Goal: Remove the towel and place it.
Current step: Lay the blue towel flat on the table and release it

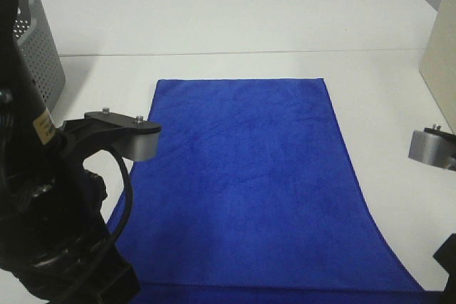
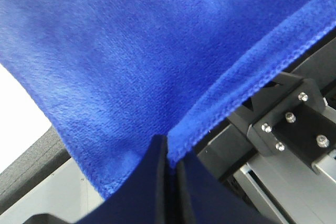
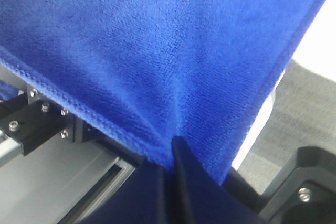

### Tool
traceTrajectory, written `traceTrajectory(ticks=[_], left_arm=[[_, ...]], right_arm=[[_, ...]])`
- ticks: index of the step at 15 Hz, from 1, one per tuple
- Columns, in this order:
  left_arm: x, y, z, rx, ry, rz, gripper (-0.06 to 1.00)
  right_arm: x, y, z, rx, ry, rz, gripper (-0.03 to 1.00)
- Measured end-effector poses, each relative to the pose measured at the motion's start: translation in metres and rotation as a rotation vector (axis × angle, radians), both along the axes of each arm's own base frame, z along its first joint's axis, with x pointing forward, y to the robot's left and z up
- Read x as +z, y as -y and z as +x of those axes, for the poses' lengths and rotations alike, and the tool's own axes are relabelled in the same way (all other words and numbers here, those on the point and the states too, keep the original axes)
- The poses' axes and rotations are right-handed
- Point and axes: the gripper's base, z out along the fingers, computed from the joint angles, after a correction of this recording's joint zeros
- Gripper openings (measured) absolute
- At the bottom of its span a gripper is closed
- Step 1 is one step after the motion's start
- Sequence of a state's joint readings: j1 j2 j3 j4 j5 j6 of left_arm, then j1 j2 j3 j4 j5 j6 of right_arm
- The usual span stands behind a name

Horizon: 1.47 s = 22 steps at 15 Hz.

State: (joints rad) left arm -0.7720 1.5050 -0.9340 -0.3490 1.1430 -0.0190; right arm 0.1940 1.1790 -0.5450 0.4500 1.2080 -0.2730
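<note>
The deep blue towel (image 1: 249, 176) lies spread flat on the white table (image 1: 235, 26), its far edge square to the table and its near edge reaching the front. In the left wrist view my left gripper (image 2: 167, 145) is shut on the towel's (image 2: 131, 61) near hem, close to a corner. The right wrist view shows my right gripper (image 3: 172, 148) shut on the towel's (image 3: 157, 51) hem near the other front corner. In the exterior high view the left arm (image 1: 50, 197) hides its gripper, and only part of the right arm (image 1: 432, 147) shows at the right edge.
A grey perforated basket (image 1: 32, 40) stands at the back left of the table. A beige upright object (image 1: 442, 40) stands at the right edge. Below the towel's near hem, the wrist views show the aluminium frame (image 2: 283, 182) and grey floor (image 3: 273, 124).
</note>
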Motion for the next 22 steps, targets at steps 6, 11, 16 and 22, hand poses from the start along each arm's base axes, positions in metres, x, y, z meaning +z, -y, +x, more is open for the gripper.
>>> traceTrajectory(ticks=[6,11,16,22], left_arm=[[-0.046,0.004,0.001,0.024,-0.077,0.048,0.00],[-0.063,0.009,0.001,-0.003,-0.146,0.059,0.00],[-0.070,0.011,-0.001,-0.028,-0.199,0.065,0.00],[-0.072,0.011,-0.003,-0.030,-0.232,0.077,0.00]], right_arm=[[-0.004,0.000,-0.004,-0.008,-0.022,0.007,0.02],[-0.012,0.001,-0.011,-0.007,-0.063,-0.004,0.02],[-0.021,0.000,-0.007,-0.007,-0.130,-0.017,0.02],[-0.022,0.000,-0.006,-0.015,-0.140,-0.016,0.02]])
